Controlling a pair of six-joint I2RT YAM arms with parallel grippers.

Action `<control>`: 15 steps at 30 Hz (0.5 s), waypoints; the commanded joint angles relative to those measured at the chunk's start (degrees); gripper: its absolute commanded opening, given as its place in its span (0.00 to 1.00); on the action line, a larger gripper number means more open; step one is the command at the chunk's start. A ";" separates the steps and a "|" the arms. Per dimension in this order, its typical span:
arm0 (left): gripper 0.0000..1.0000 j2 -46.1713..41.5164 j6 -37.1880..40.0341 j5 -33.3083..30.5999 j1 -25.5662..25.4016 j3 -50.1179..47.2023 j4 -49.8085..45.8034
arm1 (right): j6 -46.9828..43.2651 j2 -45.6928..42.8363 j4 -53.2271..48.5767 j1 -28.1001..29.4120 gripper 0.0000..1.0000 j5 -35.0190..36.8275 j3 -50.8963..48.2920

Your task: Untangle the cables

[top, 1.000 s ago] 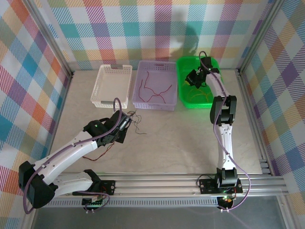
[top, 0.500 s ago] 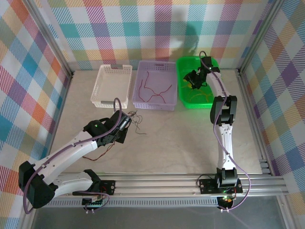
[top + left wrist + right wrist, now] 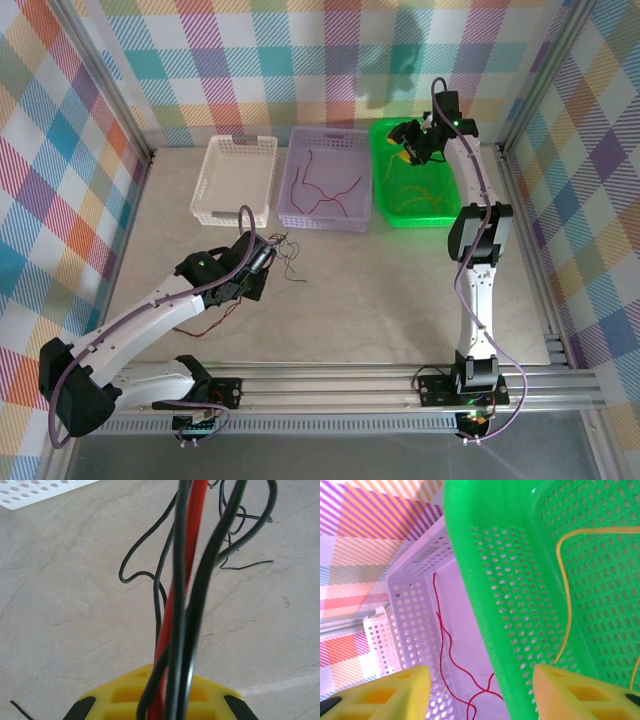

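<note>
Table (image 3: 400, 290), far edge: white basket (image 3: 230, 217), purple basket (image 3: 322, 222), green basket (image 3: 410, 222) in a row. Left of centre, my left gripper (image 3: 268, 252) is clamped on a black-and-red tangle (image 3: 187, 580); its wrist view shows loose black ends on the tabletop. My right gripper (image 3: 480, 690) hangs over the green basket's left wall, fingers parted, empty. Red cables (image 3: 442, 630) lie in the purple basket, a yellow cable (image 3: 565, 580) in the green one.
</note>
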 commanded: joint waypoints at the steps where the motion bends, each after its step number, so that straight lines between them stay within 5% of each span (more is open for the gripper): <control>1: 0.00 -0.59 0.67 0.67 0.81 -0.77 0.57 | -1.85 -1.73 -3.63 -0.06 0.57 -2.03 0.90; 9: 0.00 -2.63 0.80 1.11 0.74 -0.96 0.56 | -6.02 -11.96 -1.54 1.55 0.59 -5.22 -4.71; 15: 0.00 -8.71 -0.33 9.71 0.80 0.22 3.53 | -12.12 -28.37 8.04 6.20 0.61 -14.04 -24.00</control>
